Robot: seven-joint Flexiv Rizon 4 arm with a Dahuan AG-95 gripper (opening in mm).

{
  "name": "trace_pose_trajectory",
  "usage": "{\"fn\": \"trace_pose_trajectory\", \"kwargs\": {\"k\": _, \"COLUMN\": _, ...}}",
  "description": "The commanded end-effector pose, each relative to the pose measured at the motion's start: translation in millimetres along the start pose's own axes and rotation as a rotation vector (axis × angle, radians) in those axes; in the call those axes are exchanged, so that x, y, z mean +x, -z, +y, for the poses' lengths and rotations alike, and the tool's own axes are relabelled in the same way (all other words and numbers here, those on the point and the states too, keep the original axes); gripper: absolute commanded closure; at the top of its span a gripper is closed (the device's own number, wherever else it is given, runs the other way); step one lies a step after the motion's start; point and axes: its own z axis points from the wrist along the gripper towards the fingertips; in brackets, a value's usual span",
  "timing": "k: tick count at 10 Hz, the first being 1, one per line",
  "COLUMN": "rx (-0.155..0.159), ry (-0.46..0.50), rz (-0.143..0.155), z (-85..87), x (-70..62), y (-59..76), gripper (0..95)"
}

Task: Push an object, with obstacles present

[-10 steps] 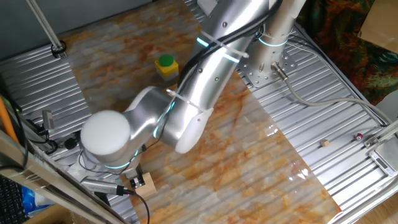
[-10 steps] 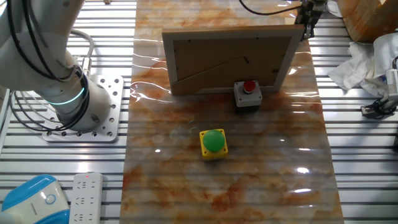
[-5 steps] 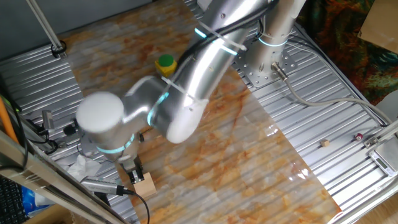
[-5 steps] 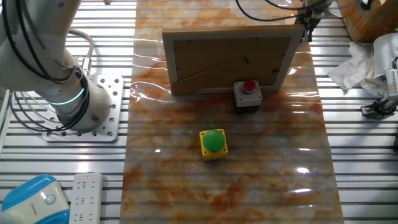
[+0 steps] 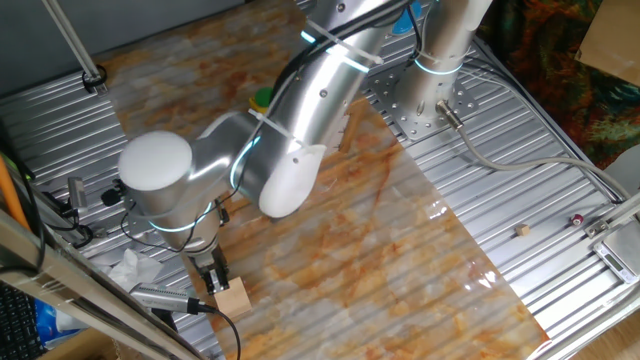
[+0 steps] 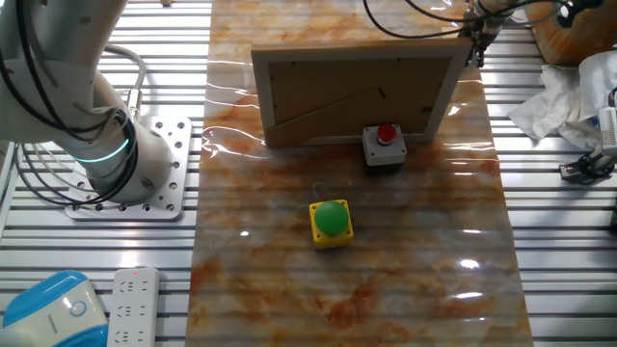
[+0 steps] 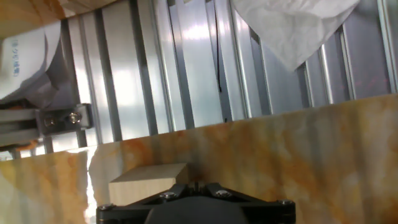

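Finding the wooden cube [image 5: 232, 297] lying flat at the far corner of the marbled mat [image 5: 400, 260], right by the mat's edge and the ribbed metal table [image 5: 70, 140] beyond it. Seeing it in the hand view [image 7: 148, 182] as a pale block just ahead of the fingers and a little to their left. Not seeing it at all from the other fixed view, probably because of the framed panel [image 6: 357, 87] standing in front.

Reading the gripper [image 5: 216, 281] as hanging low just beside the cube, fingers pointing down. Judging the jaws as drawn together with nothing between them, likely to give one blunt face for shoving rather than gripping. Not managing to tell whether the fingertips are touching the wood.

Noting the obstacles as crowding the middle of the mat: the panel propped upright, the grey box with red button [image 6: 385, 145] touching or just beside its foot, the yellow box with green button [image 6: 332, 221] well apart from the cube. Guessing at a push route skirting the panel's end.

Spotting crumpled tissue [image 7: 292, 25] lying on the slats beyond the corner.
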Motion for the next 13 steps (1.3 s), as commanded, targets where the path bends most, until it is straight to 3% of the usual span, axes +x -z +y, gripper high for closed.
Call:
{"fn": "trace_pose_trajectory", "kwargs": {"k": 1, "rx": 0.015, "ry": 0.017, "rz": 0.008, "z": -7.4, "x": -7.4, "y": 2.8, "gripper": 95.0}}
{"fn": "trace_pose_trajectory", "kwargs": {"k": 5, "rx": 0.002, "ry": 0.033, "rz": 0.015, "z": -29.1, "x": -29.4, "y": 12.4, "gripper": 95.0}}
{"fn": "trace_pose_trajectory", "kwargs": {"k": 10, "rx": 0.006, "ry": 0.004, "rz": 0.011, "z": -27.0, "x": -29.3, "y": 13.1, "gripper": 95.0}}
{"fn": "trace_pose_trajectory", "kwargs": {"k": 13, "rx": 0.03, "ry": -0.002, "rz": 0.016, "z": -24.4, "x": -27.3, "y": 12.2, "gripper": 95.0}}
